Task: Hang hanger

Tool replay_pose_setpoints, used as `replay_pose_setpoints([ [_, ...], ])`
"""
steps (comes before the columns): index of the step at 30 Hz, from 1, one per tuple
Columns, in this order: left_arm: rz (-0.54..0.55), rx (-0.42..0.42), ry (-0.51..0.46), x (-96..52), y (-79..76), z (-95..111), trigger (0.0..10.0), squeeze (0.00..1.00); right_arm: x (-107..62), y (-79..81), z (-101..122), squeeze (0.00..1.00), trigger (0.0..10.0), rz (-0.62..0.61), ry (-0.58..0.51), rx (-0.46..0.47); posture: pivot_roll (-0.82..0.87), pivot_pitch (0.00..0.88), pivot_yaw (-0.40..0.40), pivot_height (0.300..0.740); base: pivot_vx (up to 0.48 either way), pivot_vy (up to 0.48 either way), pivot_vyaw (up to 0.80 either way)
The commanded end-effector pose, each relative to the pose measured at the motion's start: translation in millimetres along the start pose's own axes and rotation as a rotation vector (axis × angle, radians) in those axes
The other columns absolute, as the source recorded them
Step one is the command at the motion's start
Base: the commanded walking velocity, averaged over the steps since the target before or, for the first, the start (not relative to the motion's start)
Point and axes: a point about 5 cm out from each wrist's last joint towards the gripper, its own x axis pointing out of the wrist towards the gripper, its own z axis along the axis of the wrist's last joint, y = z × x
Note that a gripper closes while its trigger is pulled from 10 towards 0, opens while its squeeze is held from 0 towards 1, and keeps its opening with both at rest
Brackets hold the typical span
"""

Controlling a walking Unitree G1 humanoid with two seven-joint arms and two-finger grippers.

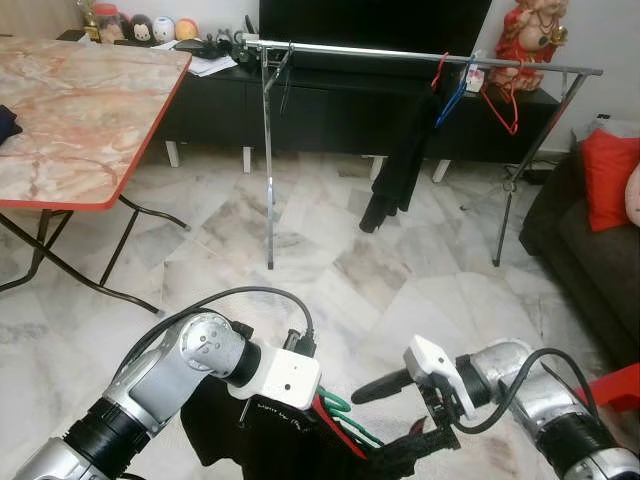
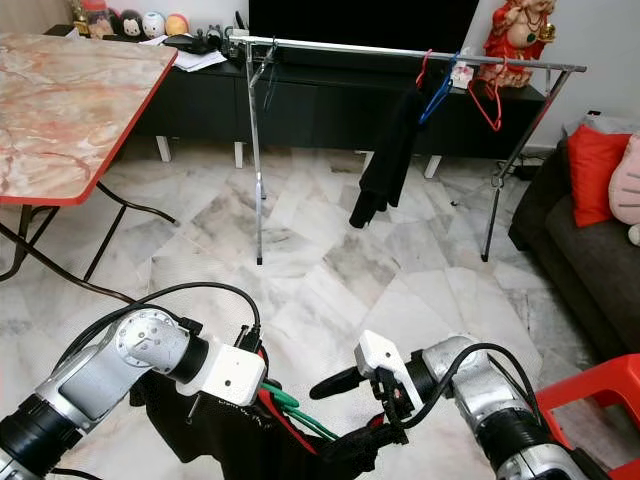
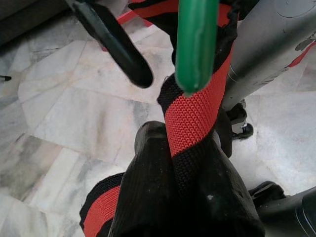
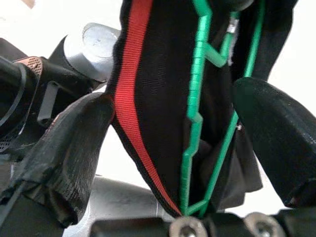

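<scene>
A green hanger (image 1: 340,408) carrying a black garment with red trim (image 1: 250,440) sits low in front of me, between my two grippers. In the left wrist view my left gripper (image 3: 145,103) is open. The knit collar (image 3: 190,123) lies over its lower finger and the upper finger is free. My right gripper (image 4: 173,123) is open, with the garment and the green wire between its two fingers (image 4: 74,148). One right finger (image 1: 380,388) sticks out above the cloth. The clothes rail (image 1: 400,50) stands across the room ahead.
On the rail hang a black garment (image 1: 400,150), a blue hanger (image 1: 455,95) and a red hanger (image 1: 503,105). A marble-top folding table (image 1: 80,110) stands at the left, a dark sofa with a red cushion (image 1: 608,175) at the right, and a red stool (image 2: 590,395) near my right arm.
</scene>
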Motion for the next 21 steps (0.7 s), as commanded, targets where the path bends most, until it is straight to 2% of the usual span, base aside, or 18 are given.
replay_pose_setpoints([
  [1,0.020,0.031,-0.001,-2.5,6.6,4,10.0,0.00,-4.5,3.6,0,0.00,10.0,0.020,0.015,-0.005,0.00,0.000,-0.144,0.740,0.000,0.000,0.00],
  [16,0.058,0.029,-0.012,-2.3,12.0,4,10.0,0.00,-3.7,9.4,-14,0.00,10.0,0.038,0.088,0.014,0.00,0.000,-0.148,0.740,0.000,0.000,0.00],
  [21,0.094,0.041,-0.020,-1.0,16.1,6,10.0,0.00,-2.9,6.6,-31,0.00,10.0,-0.023,0.234,-0.023,0.00,0.000,-0.149,0.740,0.000,0.000,0.00],
])
